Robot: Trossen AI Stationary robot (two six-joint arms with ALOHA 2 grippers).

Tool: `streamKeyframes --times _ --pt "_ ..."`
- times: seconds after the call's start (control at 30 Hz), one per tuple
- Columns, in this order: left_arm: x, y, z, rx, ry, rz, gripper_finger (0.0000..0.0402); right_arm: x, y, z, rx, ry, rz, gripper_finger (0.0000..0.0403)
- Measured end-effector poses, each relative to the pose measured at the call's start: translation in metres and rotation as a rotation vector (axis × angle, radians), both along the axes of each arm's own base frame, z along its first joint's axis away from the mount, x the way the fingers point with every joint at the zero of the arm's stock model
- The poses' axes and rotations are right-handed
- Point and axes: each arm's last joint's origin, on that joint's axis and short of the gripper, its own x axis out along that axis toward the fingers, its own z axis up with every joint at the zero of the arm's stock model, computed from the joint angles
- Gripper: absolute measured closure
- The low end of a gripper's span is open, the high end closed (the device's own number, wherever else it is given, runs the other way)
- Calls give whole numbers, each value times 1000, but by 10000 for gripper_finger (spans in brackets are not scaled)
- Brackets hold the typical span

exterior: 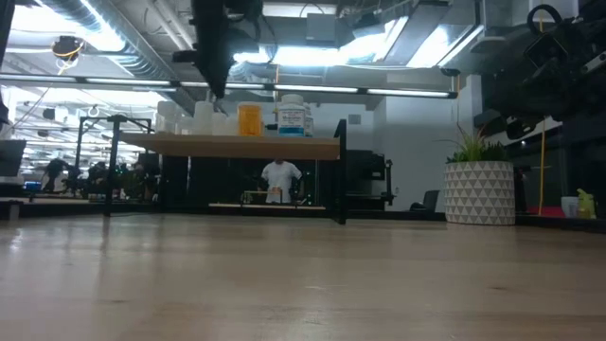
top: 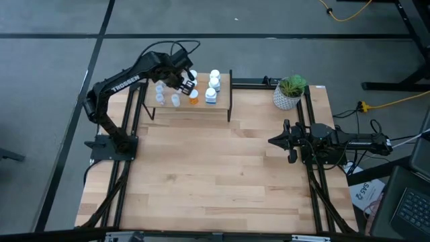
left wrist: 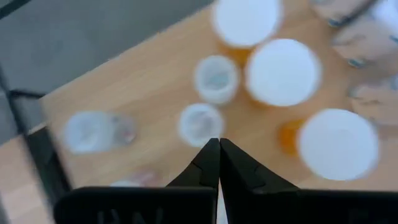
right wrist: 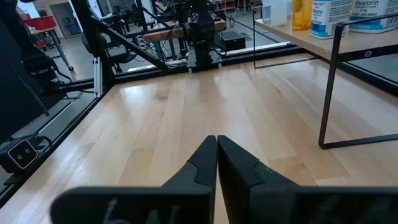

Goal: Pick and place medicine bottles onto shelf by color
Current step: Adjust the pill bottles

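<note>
Wooden table (top: 215,175) under me, grey floor all around it, and some kind of workshop room stretching out behind. My left gripper (top: 187,82) is hanging over the little shelf (top: 225,97) at the far side of the table, fingers pressed together with nothing between them, tips (left wrist: 217,152) pointing down at the bottles. Right below it are the small pale-blue vials (left wrist: 214,78), one more lying off toward the shelf's left end (top: 160,96), and just beside those on the other side sit the orange bottles with white caps (left wrist: 283,71). Looking straight down you can see an orange bottle (top: 193,98) near the shelf's front edge, with the white bottles (top: 212,86) next to it toward the right half. From table height the orange one (exterior: 249,119) and a white labelled one (exterior: 292,116) stand upright side by side on the shelf top. My right gripper (top: 277,140) is parked well away over the right side of the table, fingers shut too, holding nothing. Potted plant (top: 290,92) sits in the far right corner.
</note>
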Motion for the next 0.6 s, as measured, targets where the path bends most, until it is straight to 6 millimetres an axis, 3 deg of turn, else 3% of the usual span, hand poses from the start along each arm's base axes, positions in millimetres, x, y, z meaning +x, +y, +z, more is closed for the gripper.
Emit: streamKeyframes --times 0.23,0.6 --pt "21 15 -17 -20 -20 -135 402 0 0 0 0 0 0 386" --pt "18 18 -19 -58 -12 -150 402 0 0 0 0 0 0 386"
